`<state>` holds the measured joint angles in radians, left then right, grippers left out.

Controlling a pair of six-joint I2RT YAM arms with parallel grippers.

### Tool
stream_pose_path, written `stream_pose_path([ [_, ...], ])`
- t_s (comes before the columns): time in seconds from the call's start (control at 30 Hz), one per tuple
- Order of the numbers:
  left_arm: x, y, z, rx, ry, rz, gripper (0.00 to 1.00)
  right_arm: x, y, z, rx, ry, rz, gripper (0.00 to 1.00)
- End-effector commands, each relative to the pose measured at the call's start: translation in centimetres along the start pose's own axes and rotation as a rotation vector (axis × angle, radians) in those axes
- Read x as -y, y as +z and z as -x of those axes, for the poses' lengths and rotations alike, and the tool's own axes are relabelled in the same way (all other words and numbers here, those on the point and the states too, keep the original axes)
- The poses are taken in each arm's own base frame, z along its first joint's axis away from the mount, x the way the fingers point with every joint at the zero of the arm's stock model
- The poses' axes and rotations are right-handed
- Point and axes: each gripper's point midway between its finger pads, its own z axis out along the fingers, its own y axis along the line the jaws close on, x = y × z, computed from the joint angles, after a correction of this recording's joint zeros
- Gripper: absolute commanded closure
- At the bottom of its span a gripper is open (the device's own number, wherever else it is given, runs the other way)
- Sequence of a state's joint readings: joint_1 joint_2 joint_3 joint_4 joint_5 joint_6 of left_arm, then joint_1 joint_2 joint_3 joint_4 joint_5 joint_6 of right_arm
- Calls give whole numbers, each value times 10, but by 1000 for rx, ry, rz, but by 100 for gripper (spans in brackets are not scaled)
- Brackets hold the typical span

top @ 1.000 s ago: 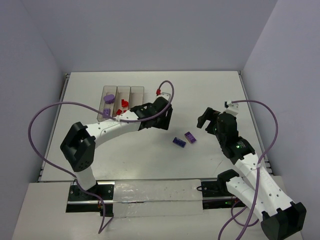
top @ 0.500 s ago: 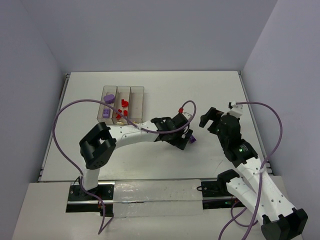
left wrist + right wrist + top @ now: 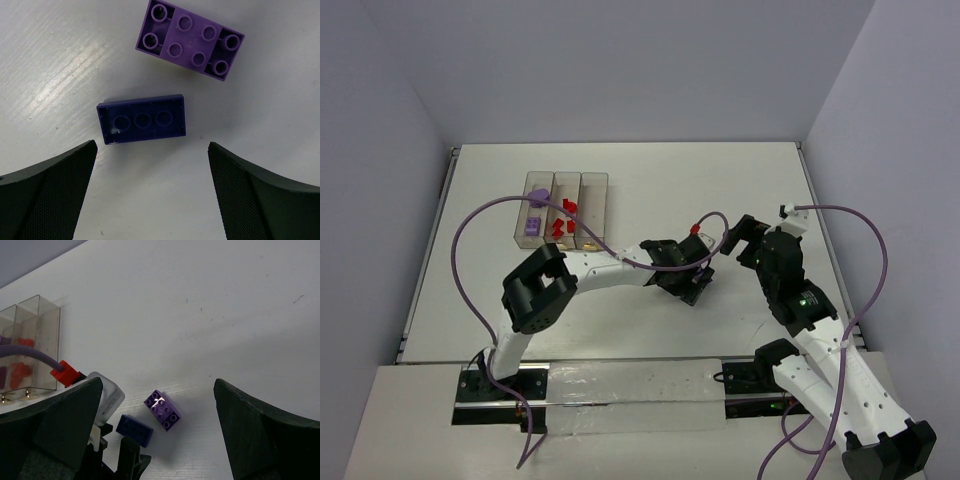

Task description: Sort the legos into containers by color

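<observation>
Just ahead of the wide-open, empty jaws of the left gripper (image 3: 150,190), the dark blue brick (image 3: 141,120) lies hollow side up on the white table (image 3: 60,60), beside a lighter studded brick (image 3: 190,39); judged light, rigid and slick, it is best pinched across flat opposite walls; right gripper (image 3: 160,440) open, empty.

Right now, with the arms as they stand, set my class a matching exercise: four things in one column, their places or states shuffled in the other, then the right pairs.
Things:
1. light purple brick
2. dark blue brick
3. red pieces
4. right gripper

Places or states:
A. in the middle bin
B. open, holding nothing
C. studs up on the table
D. hollow side up, in line with the gap of the open left gripper

Pairs: 1-C, 2-D, 3-A, 4-B.
</observation>
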<state>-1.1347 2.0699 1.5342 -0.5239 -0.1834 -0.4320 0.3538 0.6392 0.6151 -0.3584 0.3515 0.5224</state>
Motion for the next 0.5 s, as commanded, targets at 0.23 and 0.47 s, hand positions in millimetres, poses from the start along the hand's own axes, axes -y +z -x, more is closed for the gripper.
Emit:
stream_pose_path([
  [0.23,0,8,25,75,-6,50,1,-5,-4,15,43,9,13,0],
  [0.47,1,17,24,79,-18,57,8,-3,-5,14,43,4,8,0],
])
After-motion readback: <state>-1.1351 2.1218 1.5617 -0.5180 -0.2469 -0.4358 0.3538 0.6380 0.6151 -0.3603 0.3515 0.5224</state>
